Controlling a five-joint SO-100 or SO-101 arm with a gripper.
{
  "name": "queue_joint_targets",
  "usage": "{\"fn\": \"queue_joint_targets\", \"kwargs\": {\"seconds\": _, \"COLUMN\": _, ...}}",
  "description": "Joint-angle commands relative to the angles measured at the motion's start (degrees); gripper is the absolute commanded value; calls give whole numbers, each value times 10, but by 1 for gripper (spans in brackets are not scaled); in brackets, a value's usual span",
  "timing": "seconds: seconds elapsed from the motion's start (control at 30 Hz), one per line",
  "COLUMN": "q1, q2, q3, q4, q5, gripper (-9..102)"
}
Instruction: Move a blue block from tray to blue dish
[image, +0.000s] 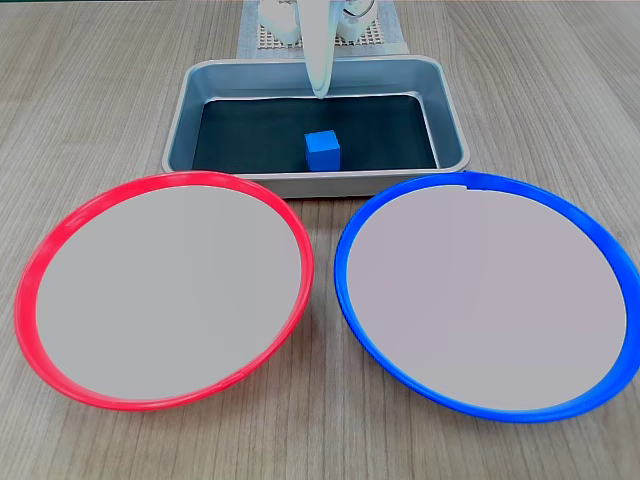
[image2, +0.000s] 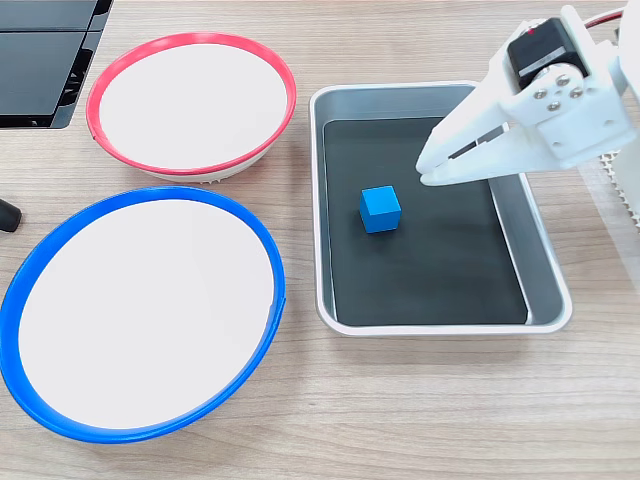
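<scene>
Wood-grain worktop (image: 90, 90) carries a grey metal tray (image: 455, 125) with a dark floor, and the blue block (image: 322, 150) sits on that floor near the tray's front rim in a fixed view, roughly at the middle of its width. In another fixed view the same block (image2: 380, 209) lies left of the floor's centre, flat on one face, touching nothing but the tray (image2: 545, 260).

White gripper (image2: 428, 172) hangs above the tray, its jaws pointing down and to the left, tips near the block but clearly apart from it. The jaws are almost together, with only a thin slit between the two white fingers, and they hold nothing. Seen from the front, the gripper (image: 320, 92) comes down as a narrow white blade over the tray's far half, behind the block.

Blue dish (image: 345, 270), broad and shallow with a pale centre, stands just in front of the tray on the right in that front view; from the other side it (image2: 150, 200) lies lower left. Its red-rimmed twin (image: 30, 290) stands beside it, close without touching, and is seen again (image2: 190, 42) at upper left. A dark flat object (image2: 45, 60) occupies the upper left corner there. No writing or label can be read on anything.
</scene>
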Motion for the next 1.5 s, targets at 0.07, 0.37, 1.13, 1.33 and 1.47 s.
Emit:
{"fn": "queue_joint_targets", "kwargs": {"seconds": 0.07, "q1": -4, "q2": 14, "q3": -2, "q4": 2, "q5": -3, "gripper": 0}}
{"fn": "queue_joint_targets", "kwargs": {"seconds": 0.37, "q1": -4, "q2": 14, "q3": -2, "q4": 2, "q5": -3, "gripper": 0}}
{"fn": "queue_joint_targets", "kwargs": {"seconds": 1.13, "q1": 78, "q2": -552, "q3": -525, "q4": 118, "q5": -83, "gripper": 0}}
{"fn": "queue_joint_targets", "kwargs": {"seconds": 1.33, "q1": 78, "q2": -734, "q3": -653, "q4": 270, "q5": -89, "gripper": 10}}
{"fn": "queue_joint_targets", "kwargs": {"seconds": 1.47, "q1": 81, "q2": -815, "q3": -704, "q4": 365, "q5": -90, "gripper": 19}}
